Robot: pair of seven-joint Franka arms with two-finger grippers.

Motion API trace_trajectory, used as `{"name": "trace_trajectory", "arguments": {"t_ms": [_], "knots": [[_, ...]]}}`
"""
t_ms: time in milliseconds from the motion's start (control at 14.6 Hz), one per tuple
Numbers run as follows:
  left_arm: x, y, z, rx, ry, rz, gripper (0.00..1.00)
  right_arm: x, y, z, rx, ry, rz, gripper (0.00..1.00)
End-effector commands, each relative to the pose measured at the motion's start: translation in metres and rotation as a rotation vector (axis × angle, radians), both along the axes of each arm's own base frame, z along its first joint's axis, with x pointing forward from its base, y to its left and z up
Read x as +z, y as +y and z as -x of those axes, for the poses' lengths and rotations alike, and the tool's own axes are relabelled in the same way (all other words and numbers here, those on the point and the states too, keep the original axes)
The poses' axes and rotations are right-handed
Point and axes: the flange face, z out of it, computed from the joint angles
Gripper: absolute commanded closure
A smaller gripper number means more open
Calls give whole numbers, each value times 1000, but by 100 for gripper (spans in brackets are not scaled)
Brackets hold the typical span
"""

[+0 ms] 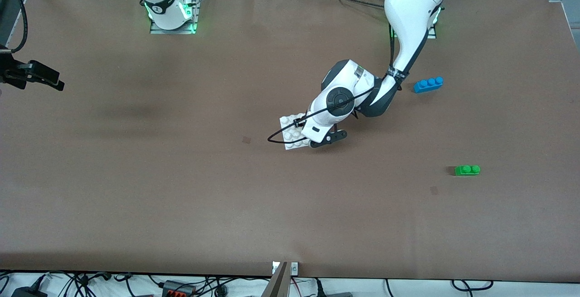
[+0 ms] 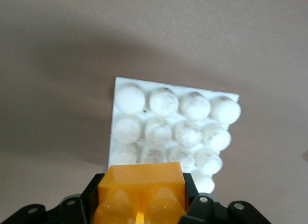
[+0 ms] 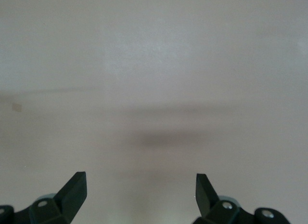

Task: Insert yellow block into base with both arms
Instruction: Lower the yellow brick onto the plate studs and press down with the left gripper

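Note:
The yellow block (image 2: 141, 178), studs toward the wrist camera, is clamped between the black fingers of my left gripper (image 2: 141, 185), which is shut on it. The block hangs low over one edge row of studs on the white base (image 2: 123, 83); whether it touches them I cannot tell. In the front view the left hand (image 1: 317, 133) covers the block and the part of the base (image 1: 288, 122) toward the left arm's end. My right gripper (image 3: 141, 181) waits open over bare brown table, nothing between its fingers.
A blue three-stud brick (image 1: 428, 84) lies near the left arm's base. A green two-stud brick (image 1: 467, 170) lies nearer the front camera, toward the left arm's end. A black cable (image 1: 283, 134) loops off the left hand over the base.

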Motion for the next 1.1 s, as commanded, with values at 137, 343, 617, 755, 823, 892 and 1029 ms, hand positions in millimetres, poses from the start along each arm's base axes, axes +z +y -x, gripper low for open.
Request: {"name": "trace_trajectory", "arguments": {"t_ms": [137,343,617,755,823,892,1029], "knots": [[1,-32,8,-95,-102,-74,67,4,0,0,-11,3,-17,0],[3,-45,11,-119,-177,-50,67,3,0,0,-11,6,-17,0],[-5,-42,11,-127,-174,-58,67,3,0,0,-11,6,-17,0],[-9,-40,12,-136,-170,-65,66,3,0,0,-11,6,-17,0],[-11,-36,11,-145,-177,-77,66,3,0,0,-11,6,-17,0],[-15,-35,13,-152,-174,-87,66,3,0,0,-11,6,-17,0],[-15,-34,14,-154,-173,-88,66,3,0,0,-11,6,-17,0]]}}
